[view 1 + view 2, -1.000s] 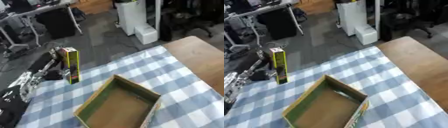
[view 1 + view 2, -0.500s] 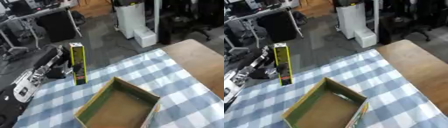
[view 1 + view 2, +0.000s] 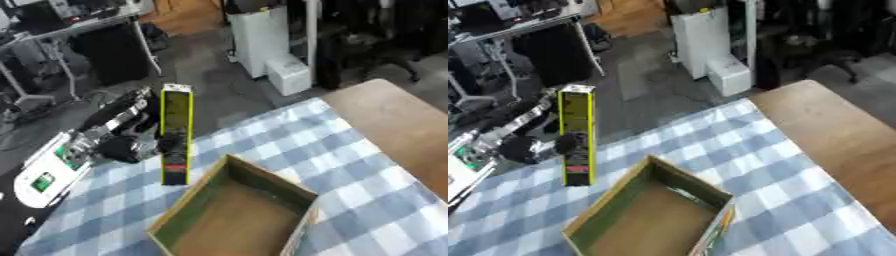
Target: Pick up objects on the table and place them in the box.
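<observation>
One tall yellow carton (image 3: 175,134) is pinched upright in the left hand (image 3: 131,145) — next, carry it over the open box (image 3: 234,215) just beside the hand and let go.

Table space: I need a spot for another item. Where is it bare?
Bare checked cloth lies between the box and the wooden tabletop, which is bare too. It is crowded at the box's left, where the left hand holds the yellow carton.

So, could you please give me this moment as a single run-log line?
left hand: shut on yellow-and-black carton | carton: upright, raised beside box | box: open, empty | right hand: not in view
</observation>
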{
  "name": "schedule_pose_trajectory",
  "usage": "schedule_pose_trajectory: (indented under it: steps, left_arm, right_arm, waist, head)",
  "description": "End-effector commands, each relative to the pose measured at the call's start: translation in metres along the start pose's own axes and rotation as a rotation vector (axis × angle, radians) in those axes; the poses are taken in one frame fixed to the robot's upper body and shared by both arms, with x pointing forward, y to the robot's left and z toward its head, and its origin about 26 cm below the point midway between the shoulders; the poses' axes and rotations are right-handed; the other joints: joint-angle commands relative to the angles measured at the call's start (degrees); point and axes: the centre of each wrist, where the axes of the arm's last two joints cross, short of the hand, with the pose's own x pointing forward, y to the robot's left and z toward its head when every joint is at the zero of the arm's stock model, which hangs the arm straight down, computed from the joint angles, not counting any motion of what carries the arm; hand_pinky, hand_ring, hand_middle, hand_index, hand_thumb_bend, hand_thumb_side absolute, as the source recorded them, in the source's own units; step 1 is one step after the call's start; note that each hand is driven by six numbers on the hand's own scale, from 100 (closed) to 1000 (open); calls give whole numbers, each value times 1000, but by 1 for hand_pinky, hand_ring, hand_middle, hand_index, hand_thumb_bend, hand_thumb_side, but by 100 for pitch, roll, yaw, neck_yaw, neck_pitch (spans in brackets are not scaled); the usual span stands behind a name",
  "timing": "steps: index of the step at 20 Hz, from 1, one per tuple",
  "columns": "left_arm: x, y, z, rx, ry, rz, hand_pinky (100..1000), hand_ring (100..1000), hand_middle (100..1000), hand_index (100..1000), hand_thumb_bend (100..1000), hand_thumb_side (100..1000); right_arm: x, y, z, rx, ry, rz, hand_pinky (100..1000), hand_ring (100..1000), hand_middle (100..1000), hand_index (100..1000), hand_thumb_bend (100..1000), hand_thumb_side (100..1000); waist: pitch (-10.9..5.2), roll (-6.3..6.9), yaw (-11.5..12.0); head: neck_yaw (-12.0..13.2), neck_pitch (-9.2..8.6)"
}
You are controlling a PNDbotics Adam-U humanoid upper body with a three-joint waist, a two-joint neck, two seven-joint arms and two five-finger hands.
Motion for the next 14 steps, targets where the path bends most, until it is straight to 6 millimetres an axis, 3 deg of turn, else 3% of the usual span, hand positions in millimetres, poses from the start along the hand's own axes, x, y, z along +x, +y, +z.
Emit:
schedule_pose_trajectory:
  steps: [1,7,14]
  left_arm:
    - [16,15,-10,-17,-44,13,100,100,100,243,302,842]
    - [27,3,-26,-35,-75,110,100,100,100,254,309,834]
    - [21,-14,-32,-23,-89,160,100,100,100,256,310,839]
  right_arm:
    - [6,3,-9,36,0,10,446,403,409,641,100,1000]
    - [5,5,-12,39,0,-5,446,403,409,640,100,1000]
    - [4,7,-16,39,-5,-24,446,404,409,641,100,1000]
  waist:
    - [-81,-79,-7]
    - [-75,-70,-71]
    - [-49,-53,-151]
  head:
    - [-8,-27]
    - [40,-36]
    - [31,-107]
